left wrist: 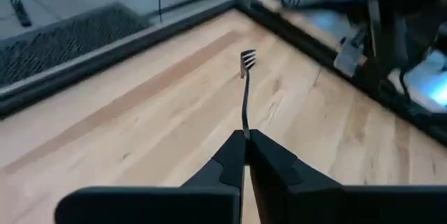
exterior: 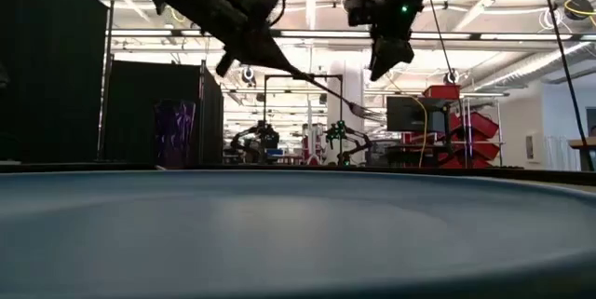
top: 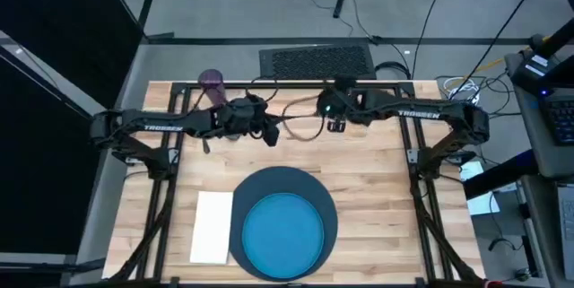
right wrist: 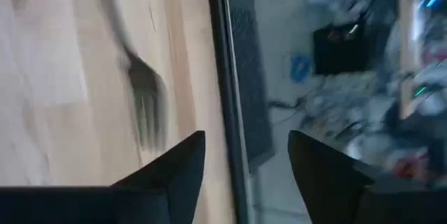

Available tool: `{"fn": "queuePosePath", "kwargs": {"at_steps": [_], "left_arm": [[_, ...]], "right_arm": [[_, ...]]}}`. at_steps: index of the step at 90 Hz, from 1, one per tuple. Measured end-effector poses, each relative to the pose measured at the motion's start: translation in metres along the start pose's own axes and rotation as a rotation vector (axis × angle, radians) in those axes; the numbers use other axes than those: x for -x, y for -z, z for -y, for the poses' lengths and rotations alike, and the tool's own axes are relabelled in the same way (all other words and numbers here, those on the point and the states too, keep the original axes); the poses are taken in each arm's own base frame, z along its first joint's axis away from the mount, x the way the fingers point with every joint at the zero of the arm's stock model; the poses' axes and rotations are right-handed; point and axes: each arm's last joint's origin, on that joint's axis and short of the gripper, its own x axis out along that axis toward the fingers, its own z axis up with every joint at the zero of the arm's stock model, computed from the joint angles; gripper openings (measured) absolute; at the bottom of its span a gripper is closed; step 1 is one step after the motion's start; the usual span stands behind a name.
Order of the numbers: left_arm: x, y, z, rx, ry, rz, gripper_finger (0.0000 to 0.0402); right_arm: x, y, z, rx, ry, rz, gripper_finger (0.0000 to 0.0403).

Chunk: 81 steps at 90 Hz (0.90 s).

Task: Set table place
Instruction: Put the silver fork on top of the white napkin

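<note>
While left end effector (left wrist: 245, 139) pinches slim metal fork (left wrist: 246, 88) aloft, right end effector (right wrist: 246, 155) gapes wide.

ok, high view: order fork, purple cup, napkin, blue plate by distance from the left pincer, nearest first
1. fork: clamped in the left pincer, pointing toward the right arm.
2. purple cup: far edge, left side.
3. napkin: near side, left of the plate.
4. blue plate: near side, on the mat; close to napkin's rank.

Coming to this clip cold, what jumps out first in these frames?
The left gripper is shut on a fork, held in the air over the far middle of the table, tines pointing toward the right gripper, which hangs open close by. At the near edge a bright blue plate sits on a dark round mat with a white napkin beside it; a purple cup stands at the far left.
</note>
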Motion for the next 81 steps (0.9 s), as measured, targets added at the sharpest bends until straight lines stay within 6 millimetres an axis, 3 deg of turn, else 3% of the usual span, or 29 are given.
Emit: {"fn": "queuePosePath", "kwargs": {"at_steps": [20,47,67,81], "left_arm": [[0.055,0.006,0.018,0.069,-0.073,-0.014,0.0],[0.133,0.035,0.042,0.272,-0.134,0.041,0.0],[0.166,0.06,0.066,0.451,-0.075,0.183,0.0],[0.177,0.076,0.087,0.478,-0.035,0.332,0.0]], "right_arm": [[-0.014,0.02,0.025,-0.186,-0.05,-0.06,0.0188],[-0.044,0.049,0.01,-0.213,-0.064,-0.182,0.0188],[-0.051,0.053,0.002,-0.267,-0.073,-0.177,0.0188],[-0.051,0.05,0.0,-0.289,-0.168,-0.123,0.0188]]}}
